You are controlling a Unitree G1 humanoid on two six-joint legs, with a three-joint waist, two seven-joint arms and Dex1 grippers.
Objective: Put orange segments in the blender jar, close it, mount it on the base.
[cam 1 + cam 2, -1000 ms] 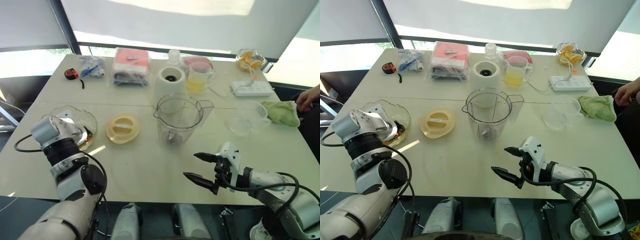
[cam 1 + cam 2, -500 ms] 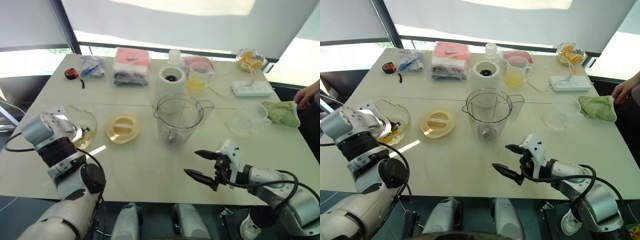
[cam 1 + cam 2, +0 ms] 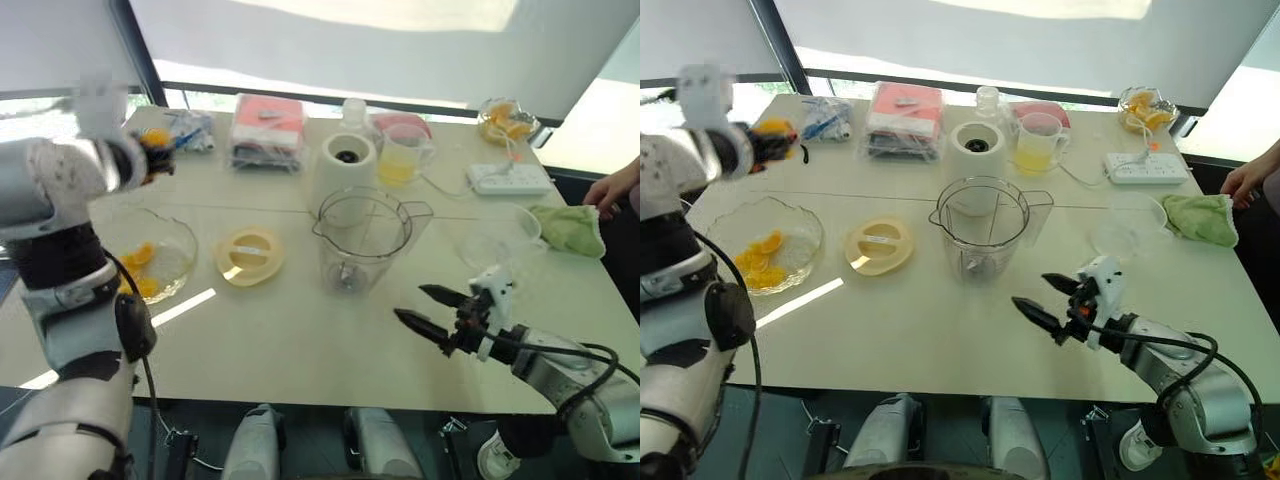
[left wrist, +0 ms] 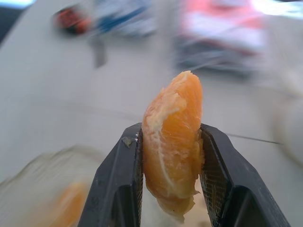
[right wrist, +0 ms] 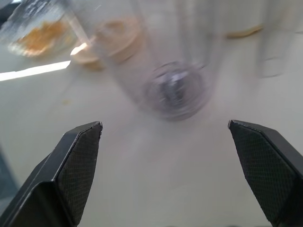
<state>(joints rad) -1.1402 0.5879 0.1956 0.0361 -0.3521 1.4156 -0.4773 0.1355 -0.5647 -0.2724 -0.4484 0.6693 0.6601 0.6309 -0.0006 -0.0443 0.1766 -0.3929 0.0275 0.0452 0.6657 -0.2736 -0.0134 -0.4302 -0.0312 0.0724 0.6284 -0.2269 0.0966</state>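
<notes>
My left hand [image 4: 170, 156] is clamped on one orange segment [image 4: 173, 144], pinched upright between both black fingers, and I hold it raised above the far left part of the worktop [image 3: 940, 330], near the tape measure and the blue packet. Below it the glass bowl [image 3: 805, 225] sits on the worktop with more orange segments [image 3: 758, 262] lying inside. The blender jar [image 3: 982, 228] stands upright near the middle of the worktop, lidless, its dark blade visible at the bottom; the yellow lid [image 3: 878, 246] lies flat just beside it, between jar and bowl. The base [image 3: 976, 150] stands right behind the jar, its black socket bare. My right hand [image 3: 1052, 300] hovers low over the near edge of the worktop with its fingers spread wide and nothing between them, pointing toward the jar.
</notes>
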